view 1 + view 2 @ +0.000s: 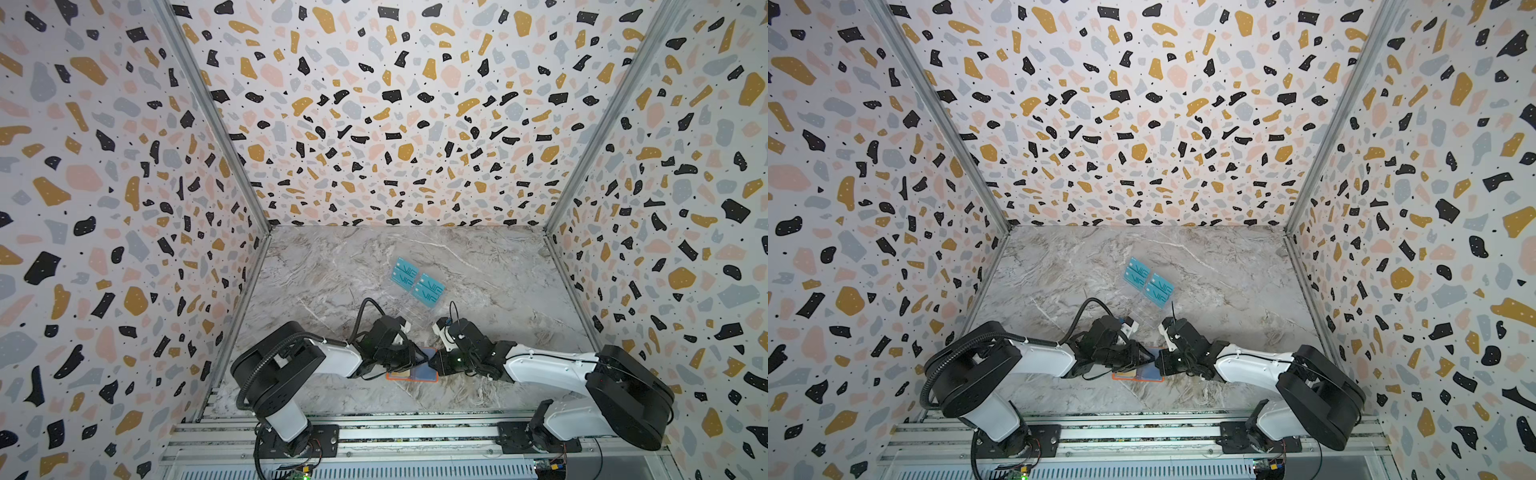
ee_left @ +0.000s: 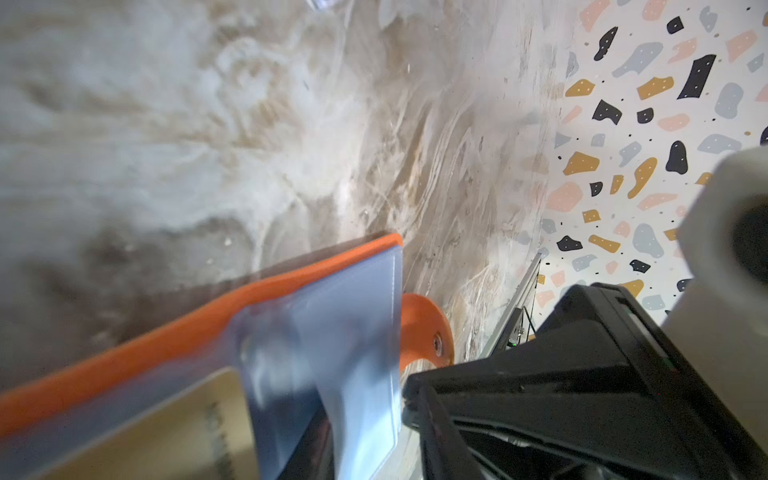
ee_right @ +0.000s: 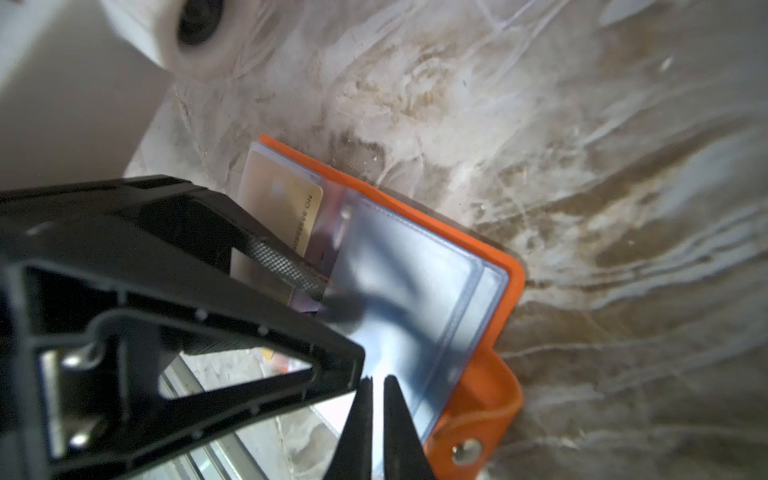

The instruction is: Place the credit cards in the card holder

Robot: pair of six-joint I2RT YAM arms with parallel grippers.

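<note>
Near edge of table (image 3: pixel 623 166): card holder (image 3: pixel 507 266) lies open and flat, snap tab (image 3: pixel 467 451) splayed out to the side. Both end effectors meet over it, almost touching.

Right end effector (image 3: pixel 376 399): jaws nearly together, apparently pinching the free edge of a clear sleeve (image 3: pixel 415 291) and lifting it off the orange cover.

Left end effector (image 1: pixel 422 358): comes in from the opposite side, over the gold card (image 3: pixel 286 195). The card sits at the holder's far page, partly beneath plastic. Cannot tell whether the jaws grip it or only rest beside it.

Risks, as I judge them:
- Thin sleeve slips out of the pinch and flops down over the pocket mouth.
- Card corner snags on a sleeve seam, so the card bows or skews rather than sliding in.
- Nothing pins the holder; a push along the smooth table could drag the whole booklet.
- Fingers crowded so close may knock each other.

Farther back, mid-table: teal VIP cards (image 1: pixel 419 282) stand in a transparent stand (image 1: pixel 409 316), well apart from the holder, not yet moved across.
</note>
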